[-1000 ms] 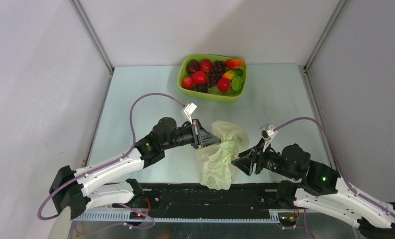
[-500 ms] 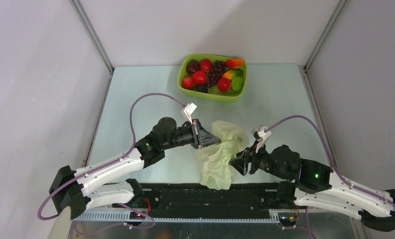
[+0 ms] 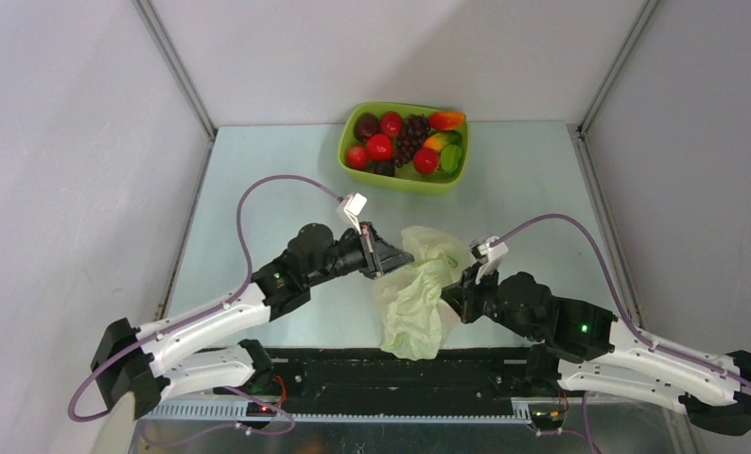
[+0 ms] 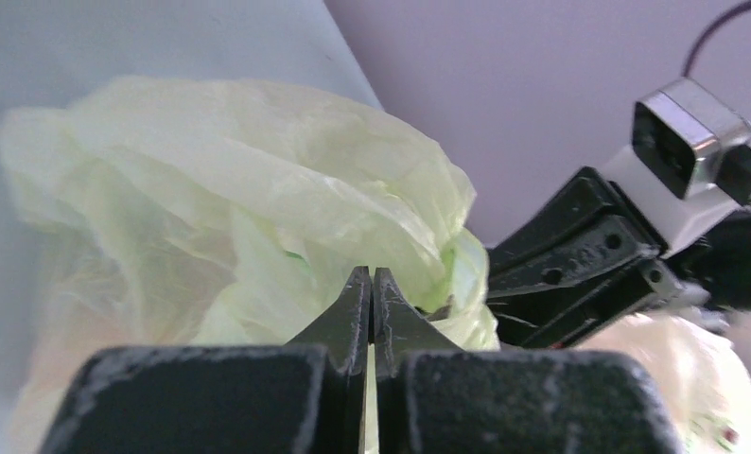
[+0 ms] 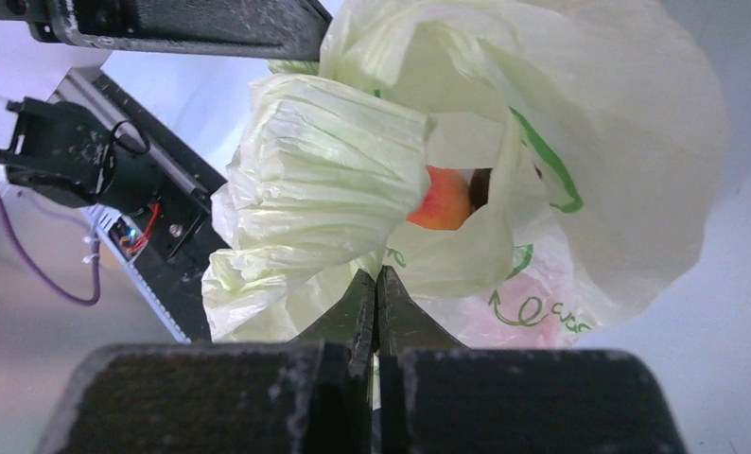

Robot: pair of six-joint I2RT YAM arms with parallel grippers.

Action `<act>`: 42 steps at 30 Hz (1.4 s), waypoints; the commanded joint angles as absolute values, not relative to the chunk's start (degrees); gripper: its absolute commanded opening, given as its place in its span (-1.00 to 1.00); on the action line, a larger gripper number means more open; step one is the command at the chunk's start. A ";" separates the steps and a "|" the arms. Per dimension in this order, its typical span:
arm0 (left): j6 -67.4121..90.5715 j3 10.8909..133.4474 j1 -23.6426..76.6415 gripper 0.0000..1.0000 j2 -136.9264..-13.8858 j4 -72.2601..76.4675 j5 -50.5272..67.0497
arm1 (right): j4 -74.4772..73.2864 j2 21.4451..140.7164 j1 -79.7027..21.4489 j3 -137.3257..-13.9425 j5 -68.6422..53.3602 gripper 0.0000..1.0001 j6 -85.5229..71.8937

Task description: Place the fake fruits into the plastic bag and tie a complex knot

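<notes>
**Item 1, left claw** [image 3: 402, 262]: fingers pressed together, pinching a thin fold at the upper left rim of the plastic bag [image 3: 414, 312]. In its own wrist view [image 4: 372, 288] the tips meet, with pale film bunched just beyond them.

**Item 2, right claw** [image 3: 450, 299]: also pressed together, nipping the bag's right-hand edge. Its wrist view [image 5: 376, 284] shows the tips set against a pleated fold.

**Item 3, plastic bag:** crumpled, at the middle of the surface [image 3: 258, 189] and held between my two claws. Its lower end lies at the black rail [image 3: 391, 371] along the near edge.

**Item 4, peach** [image 5: 443, 200]: inside the bag, seen through a gap in the folds (a pinkish shape shows through the film lower down; I cannot tell what it is).

**Item 5, fake fruits** [image 3: 379, 147]: heaped in the green tray [image 3: 402, 183] at the far edge, well apart from the bag.

**Item 6, open room:**
- A bare strip lies between the tray and the bag.
- Bare surface runs from my left arm to the left wall.
- Bare surface runs from the bag to the right wall.
- My claws stand near each other, with only the bag between them.
</notes>
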State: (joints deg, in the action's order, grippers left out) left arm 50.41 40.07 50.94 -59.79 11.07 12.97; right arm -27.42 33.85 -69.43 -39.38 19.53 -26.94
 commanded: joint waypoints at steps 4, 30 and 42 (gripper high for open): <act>37.33 43.84 50.93 -1.00 -56.66 2.37 -5.97 | -31.35 32.53 -65.99 -42.34 25.96 -1.00 -27.00; 37.29 39.55 49.52 -1.00 -62.73 -9.01 -35.09 | -31.97 42.42 -45.80 -31.39 26.04 -1.00 -33.49; 49.50 35.36 49.48 0.18 -55.64 -0.84 -22.15 | -26.39 39.76 -45.66 -31.38 20.95 -1.00 -29.54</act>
